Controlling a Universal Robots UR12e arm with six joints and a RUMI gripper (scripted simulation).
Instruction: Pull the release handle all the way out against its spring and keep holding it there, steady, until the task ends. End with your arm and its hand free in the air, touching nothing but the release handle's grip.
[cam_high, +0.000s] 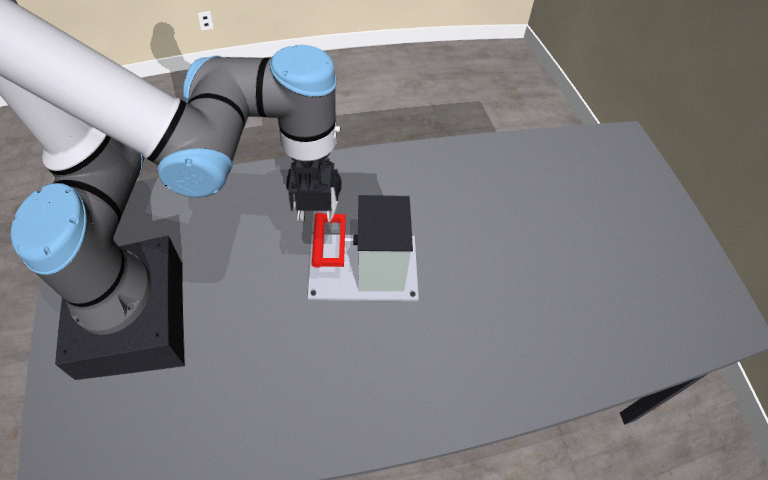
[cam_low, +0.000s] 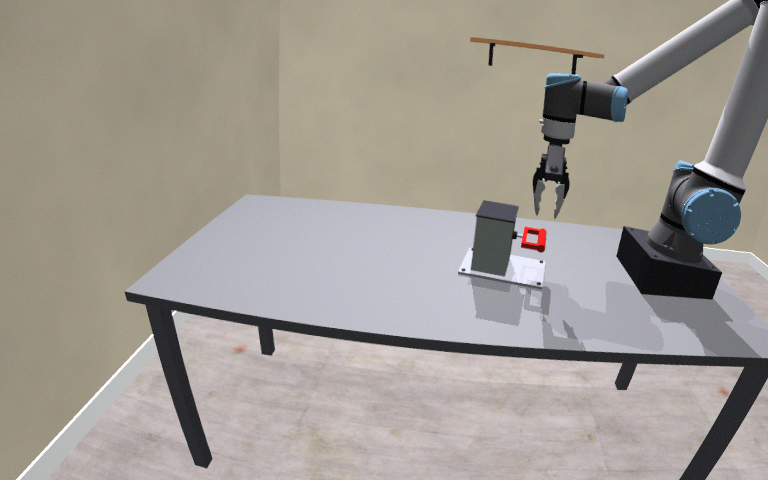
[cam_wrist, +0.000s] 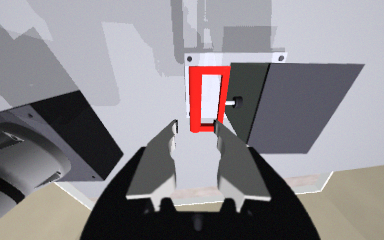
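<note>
I have the gripper (cam_low: 549, 213) hanging in the air above the table (cam_low: 339, 271), pointing straight down, with its jaws partly apart and nothing between them. On the exterior camera there is a plain gap of air between the fingertips and the handle (cam_low: 533, 238) below; they touch nothing.

The handle is a red rectangular loop lying flat, joined by a short pale rod to the side of the box (cam_low: 495, 244). It sits close against the box on the side that faces the arm's base (cam_low: 634, 266). The box is grey-green with a dark lid and stands on a white plate (cam_low: 529, 277) bolted at its corners, near the middle of the table.

From the top camera the gripper (cam_high: 314, 217) overlaps the far end of the handle (cam_high: 328, 263), and the box (cam_high: 382, 266) is just to the right of it.

My wrist camera looks down past the two grey fingers. Between their tips I see the near short side of the handle (cam_wrist: 194, 102), with the plate (cam_wrist: 235, 59) under it and the box (cam_wrist: 290, 107) to the right. The base (cam_wrist: 75, 135) shows dark at the left
</note>
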